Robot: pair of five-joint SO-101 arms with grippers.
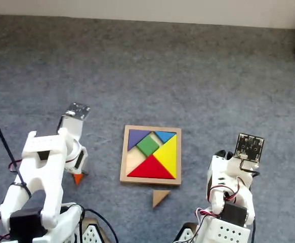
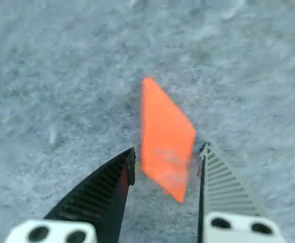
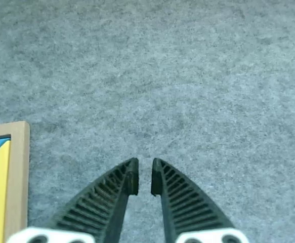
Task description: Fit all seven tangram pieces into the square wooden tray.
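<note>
The left hand [image 2: 167,154] has the orange piece [image 2: 165,139] between its two fingers [image 2: 112,187]. The fingers sit on both sides of the piece and are still a little open, so I think the hand is not holding it yet. The long side of the piece runs the same way as the fingers and points away from the hand. From above, the piece is low, right by the surface [image 1: 187,76], just under the left hand.

The tray [image 1: 151,128] is off to the right of this hand, near it but not touching. Five pieces lie in it: purple, green, blue, yellow and red. A pale gap [image 1: 133,161] is left on the side of the tray that faces the left arm. So the left arm is the nearer one to that gap. I think the next move is to grip the orange piece, carry it sideways to the gap and turn it until its long side fits.

The tan triangle [image 1: 160,197] lies on the surface just outside the near edge of the tray, between the two arms. It is not in the tray yet.

The right hand [image 3: 144,177] has its fingers almost together and holds nothing. It hangs over the bare surface on the other side of the tray.
</note>
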